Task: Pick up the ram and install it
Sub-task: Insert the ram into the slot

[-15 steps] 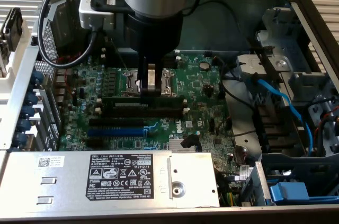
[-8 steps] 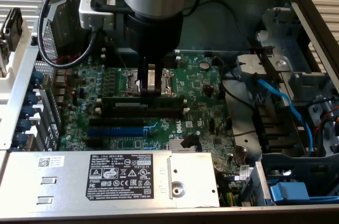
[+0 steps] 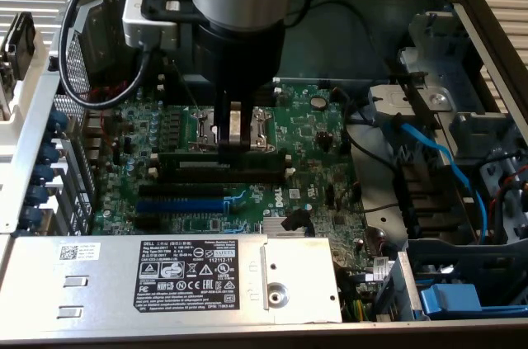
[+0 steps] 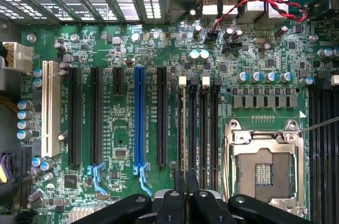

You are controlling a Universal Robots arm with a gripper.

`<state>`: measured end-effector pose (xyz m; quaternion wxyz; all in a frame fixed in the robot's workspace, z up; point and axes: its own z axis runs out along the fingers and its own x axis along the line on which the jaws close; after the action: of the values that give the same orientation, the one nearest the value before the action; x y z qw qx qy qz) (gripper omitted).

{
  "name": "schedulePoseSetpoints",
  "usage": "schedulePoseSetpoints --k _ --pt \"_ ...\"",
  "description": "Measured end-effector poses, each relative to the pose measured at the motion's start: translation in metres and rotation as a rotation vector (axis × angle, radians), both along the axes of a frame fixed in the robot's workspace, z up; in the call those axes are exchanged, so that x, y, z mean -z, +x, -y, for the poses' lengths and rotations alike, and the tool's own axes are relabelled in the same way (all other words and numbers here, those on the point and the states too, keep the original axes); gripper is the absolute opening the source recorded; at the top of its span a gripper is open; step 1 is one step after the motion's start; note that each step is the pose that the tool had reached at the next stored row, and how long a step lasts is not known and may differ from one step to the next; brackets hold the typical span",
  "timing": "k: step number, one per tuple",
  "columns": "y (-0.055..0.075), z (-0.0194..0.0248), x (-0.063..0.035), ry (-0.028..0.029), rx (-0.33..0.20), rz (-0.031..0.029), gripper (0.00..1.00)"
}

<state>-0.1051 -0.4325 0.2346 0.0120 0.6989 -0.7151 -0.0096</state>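
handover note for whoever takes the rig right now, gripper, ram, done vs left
Gripper: low over the motherboard, fingers shut on the ram.
Ram: on edge, lengthwise over the memory slots just in front of the CPU socket. In the wrist view its thin edge lines up with the first slot beside the long black expansion slot.
Done: ram picked up and brought to the slots.
Left: whether it is fully seated cannot be told; the gripper has not let go.

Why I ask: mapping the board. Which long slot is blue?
The slot between the short black slot and a long black slot; the others are black or white.
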Motion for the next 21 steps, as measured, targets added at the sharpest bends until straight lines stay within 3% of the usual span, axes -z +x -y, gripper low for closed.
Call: schedulePoseSetpoints --k 21 --pt "-0.0001 0.0009 0.004 0.0021 0.0 -0.0001 0.12"
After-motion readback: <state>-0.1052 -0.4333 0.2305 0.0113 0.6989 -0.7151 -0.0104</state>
